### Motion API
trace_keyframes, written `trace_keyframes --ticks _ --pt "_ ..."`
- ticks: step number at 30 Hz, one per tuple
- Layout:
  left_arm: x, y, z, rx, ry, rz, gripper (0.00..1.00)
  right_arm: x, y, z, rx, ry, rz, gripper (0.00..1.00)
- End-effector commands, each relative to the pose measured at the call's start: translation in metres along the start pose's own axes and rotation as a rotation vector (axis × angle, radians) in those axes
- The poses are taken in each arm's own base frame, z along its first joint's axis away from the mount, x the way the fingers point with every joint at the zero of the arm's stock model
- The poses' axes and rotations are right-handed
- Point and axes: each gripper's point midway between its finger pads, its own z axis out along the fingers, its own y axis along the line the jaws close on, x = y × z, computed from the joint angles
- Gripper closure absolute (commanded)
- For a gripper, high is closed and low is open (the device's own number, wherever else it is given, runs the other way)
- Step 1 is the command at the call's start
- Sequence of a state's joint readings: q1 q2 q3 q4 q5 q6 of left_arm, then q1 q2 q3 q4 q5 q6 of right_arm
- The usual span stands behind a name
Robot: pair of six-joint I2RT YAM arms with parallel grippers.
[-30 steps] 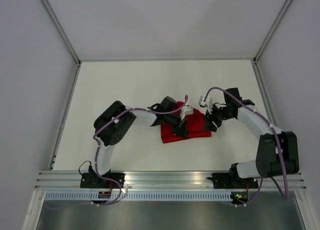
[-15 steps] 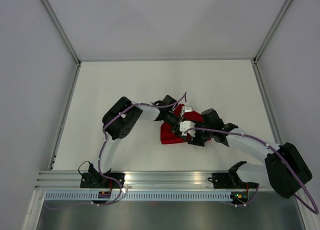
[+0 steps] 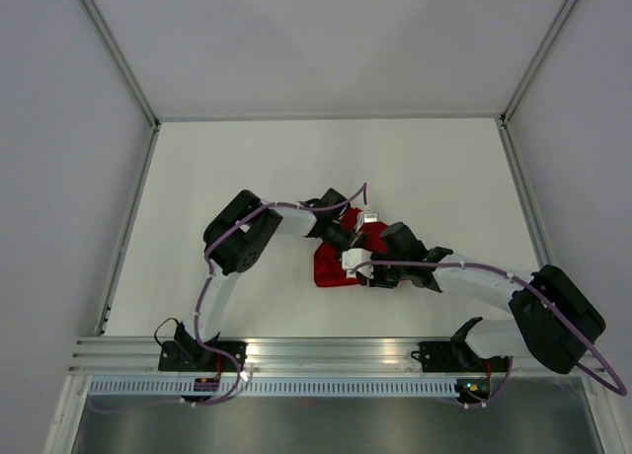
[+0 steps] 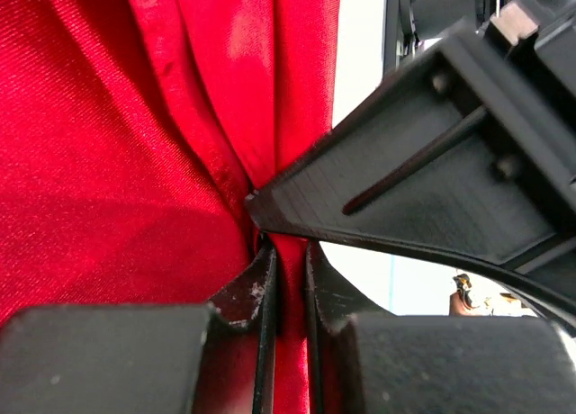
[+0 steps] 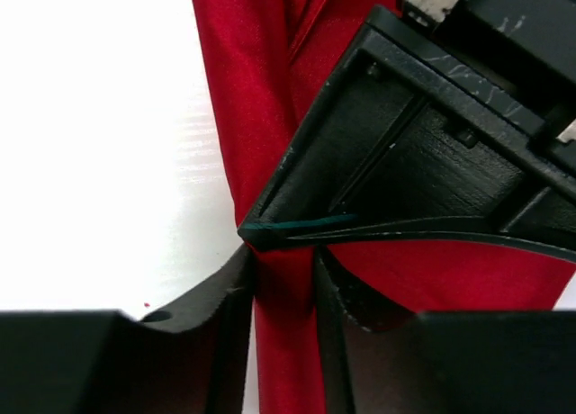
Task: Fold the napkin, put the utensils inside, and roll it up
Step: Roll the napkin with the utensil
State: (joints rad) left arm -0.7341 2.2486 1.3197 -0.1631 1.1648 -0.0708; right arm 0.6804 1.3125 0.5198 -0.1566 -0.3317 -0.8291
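The red napkin (image 3: pixel 329 267) lies bunched on the white table, mostly hidden under both grippers. My left gripper (image 3: pixel 349 245) reaches in from the far left, shut on a narrow fold of it. In the left wrist view the cloth (image 4: pixel 108 162) fills the slit between the fingers of that gripper (image 4: pixel 290 256). My right gripper (image 3: pixel 361 267) comes from the right, its wrist close against the left one. In the right wrist view that gripper (image 5: pixel 283 265) has both fingers pressed on a hanging fold of the napkin (image 5: pixel 243 90), just below the left gripper's black finger (image 5: pixel 423 180). No utensils are in view.
White table (image 3: pixel 247 168) with grey walls at the left, back and right. An aluminium rail (image 3: pixel 326 355) with the two arm bases runs along the near edge. The two wrists crowd each other over the napkin.
The right arm swung in from the napkin's right side to its near middle, and its jaws went from wide open to closed on a fold. The napkin is now partly hidden by the right arm. The left gripper kept its hold.
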Motion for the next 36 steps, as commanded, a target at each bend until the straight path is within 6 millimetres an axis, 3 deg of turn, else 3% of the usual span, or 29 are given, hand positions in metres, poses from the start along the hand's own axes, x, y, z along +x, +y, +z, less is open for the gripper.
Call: trace_keyframes --ticks 1,4,7,9,14,18,23,24,26,27,29,34,35,36 --pt "0.034 0.043 0.002 -0.153 0.061 -0.104 0.98 0.007 0.002 0.003 -0.007 0.038 0.014 0.65" --pt "0.027 0.041 -0.005 -0.168 0.047 -0.091 0.96 0.011 0.008 0.002 -0.039 0.060 0.019 0.81" --pt "0.016 0.036 -0.012 -0.188 0.022 -0.070 0.82 0.016 0.016 0.001 -0.085 0.084 0.032 0.87" --pt "0.001 0.026 -0.020 -0.211 -0.007 -0.030 0.68 0.018 0.024 0.001 -0.130 0.098 0.045 0.89" --pt "-0.036 0.008 -0.042 -0.297 -0.088 0.051 0.54 0.019 0.034 0.001 -0.202 0.113 0.069 0.91" --pt "-0.062 -0.010 -0.067 -0.356 -0.165 0.099 0.51 0.018 0.038 0.002 -0.278 0.106 0.101 0.92" --pt "-0.082 -0.011 -0.105 -0.523 -0.278 0.120 0.51 0.024 0.032 0.002 -0.370 0.104 0.168 0.92" --pt "-0.079 -0.012 -0.108 -0.532 -0.286 0.116 0.51 0.024 0.030 0.001 -0.387 0.104 0.181 0.92" --pt "-0.092 -0.022 -0.126 -0.599 -0.370 0.152 0.50 0.025 0.025 0.002 -0.434 0.105 0.211 0.92" --pt "-0.088 -0.015 -0.134 -0.658 -0.390 0.143 0.50 0.026 0.024 0.002 -0.453 0.107 0.224 0.92" --pt "-0.096 -0.028 -0.150 -0.712 -0.461 0.166 0.51 0.026 0.019 0.002 -0.510 0.106 0.269 0.92" --pt "-0.088 -0.032 -0.177 -0.850 -0.570 0.169 0.51 0.035 0.007 0.006 -0.604 0.115 0.340 0.92" --pt "-0.090 -0.044 -0.186 -0.865 -0.609 0.191 0.50 0.039 0.004 0.008 -0.628 0.126 0.366 0.92" --pt "-0.083 -0.039 -0.190 -0.894 -0.628 0.189 0.50 0.040 0.004 0.009 -0.641 0.131 0.377 0.92"
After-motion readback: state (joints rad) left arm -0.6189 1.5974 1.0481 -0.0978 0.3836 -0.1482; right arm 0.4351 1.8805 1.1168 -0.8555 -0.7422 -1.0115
